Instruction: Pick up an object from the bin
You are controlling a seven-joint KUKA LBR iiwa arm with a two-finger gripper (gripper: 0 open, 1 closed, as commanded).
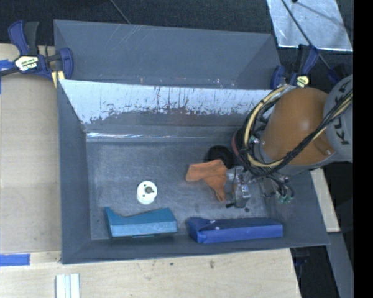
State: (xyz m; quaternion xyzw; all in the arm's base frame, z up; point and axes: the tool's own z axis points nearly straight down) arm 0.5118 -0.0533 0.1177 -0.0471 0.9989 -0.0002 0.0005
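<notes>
My gripper (239,194) hangs low over the right part of the bin floor, just right of an orange crumpled cloth-like piece (209,172) whose lower tip reaches to the fingers. A black round thing (219,153) lies behind the orange piece, partly hidden by the arm's cover. In front of the gripper a long dark-blue box (234,230) lies along the front wall. Nothing is seen held between the fingers.
A light-blue flat block (140,221) lies at the front left, and a small white round cap (147,192) sits just behind it. The arm with its orange dome and cables covers the bin's right side.
</notes>
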